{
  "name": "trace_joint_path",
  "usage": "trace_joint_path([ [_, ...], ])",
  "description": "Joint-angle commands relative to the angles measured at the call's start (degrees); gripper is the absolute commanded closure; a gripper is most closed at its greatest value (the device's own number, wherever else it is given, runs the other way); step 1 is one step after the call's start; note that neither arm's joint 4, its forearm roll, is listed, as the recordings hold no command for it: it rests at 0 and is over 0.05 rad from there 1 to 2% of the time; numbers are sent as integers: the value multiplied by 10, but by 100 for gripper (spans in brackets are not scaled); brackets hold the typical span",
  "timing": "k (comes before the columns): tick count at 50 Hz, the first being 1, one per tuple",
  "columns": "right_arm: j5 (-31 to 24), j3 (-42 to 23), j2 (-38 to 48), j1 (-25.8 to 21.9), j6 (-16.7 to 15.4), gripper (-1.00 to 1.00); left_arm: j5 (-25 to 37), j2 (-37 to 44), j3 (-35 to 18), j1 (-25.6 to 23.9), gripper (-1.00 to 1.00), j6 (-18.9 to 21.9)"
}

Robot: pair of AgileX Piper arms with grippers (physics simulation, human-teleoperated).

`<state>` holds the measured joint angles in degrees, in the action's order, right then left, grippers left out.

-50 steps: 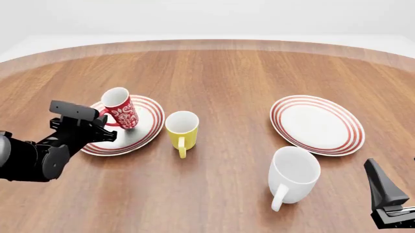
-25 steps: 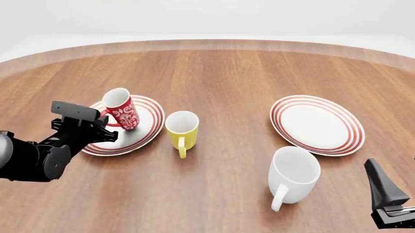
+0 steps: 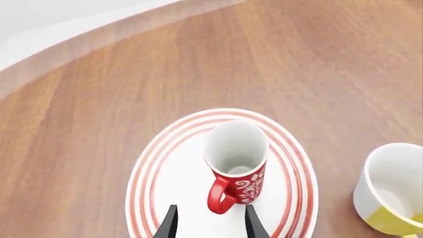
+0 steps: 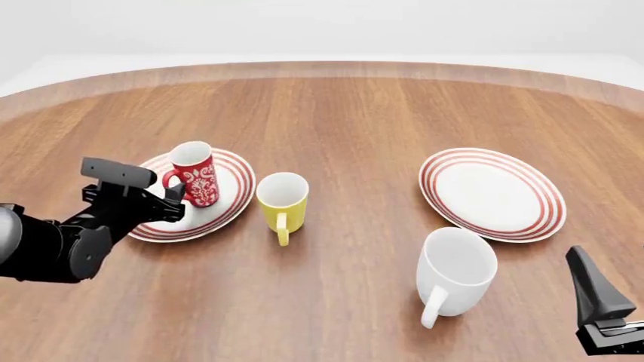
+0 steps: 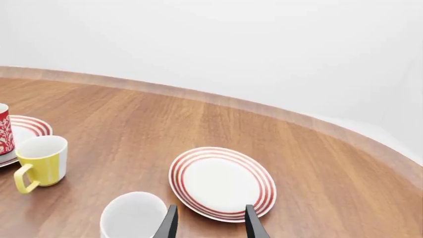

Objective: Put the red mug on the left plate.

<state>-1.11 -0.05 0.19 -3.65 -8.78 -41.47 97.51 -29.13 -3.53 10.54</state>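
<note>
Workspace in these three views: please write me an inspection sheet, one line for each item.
Surface: round wooden table, brown, with a paler edge.
Job's things: the red mug stands upright on the left plate, its handle toward the left arm.
Clutter: yellow mug on the table just right of that plate; white mug near the front; right plate with nothing on it.
Grippers: left end effector open, its fingers on either side of the mug handle but apart from it; right end effector open, holding nothing, low at the front right.
Cables: nothing seen.
Surroundings: plain white background, nothing else seen.
</note>
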Motion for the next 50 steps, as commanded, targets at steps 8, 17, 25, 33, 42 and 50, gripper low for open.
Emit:
trace_joint_path([
  [8,-1,0,0,-2,-2,-100,-13,-15,26,-6,-100,-18],
  [17,0,0,2,-2,-3,-100,-19,-59,65,-17,-100,-35],
  [25,1,0,4,-3,-4,-100,7,-135,97,-31,-100,-55],
  [33,-4,0,2,-1,-2,-100,29,-200,127,-64,-100,-76],
  [42,-6,0,5,3,0,-100,30,-267,168,-111,-100,-108],
  [50,5,0,18,7,-3,-100,-1,-270,199,-139,-100,-139],
])
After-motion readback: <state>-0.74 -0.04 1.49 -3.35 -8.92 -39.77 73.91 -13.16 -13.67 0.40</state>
